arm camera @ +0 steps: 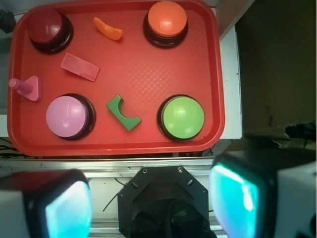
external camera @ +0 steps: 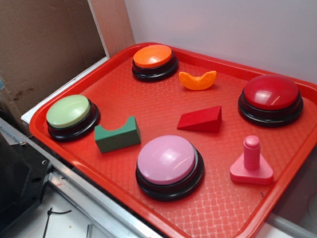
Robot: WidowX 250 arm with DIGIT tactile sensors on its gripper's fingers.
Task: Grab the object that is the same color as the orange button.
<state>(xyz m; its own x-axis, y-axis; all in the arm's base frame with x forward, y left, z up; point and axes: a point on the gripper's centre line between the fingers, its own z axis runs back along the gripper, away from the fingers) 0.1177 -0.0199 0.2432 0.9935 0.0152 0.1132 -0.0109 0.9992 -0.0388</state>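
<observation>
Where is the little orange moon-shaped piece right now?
The orange crescent piece lies on the red tray, at its far side in the exterior view, between the orange button and the red button.

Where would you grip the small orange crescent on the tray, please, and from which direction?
Grip the orange crescent across its narrow middle, coming straight down from above. It lies flat on the tray, with open space around it, and its tapered tips offer less to pinch.
</observation>
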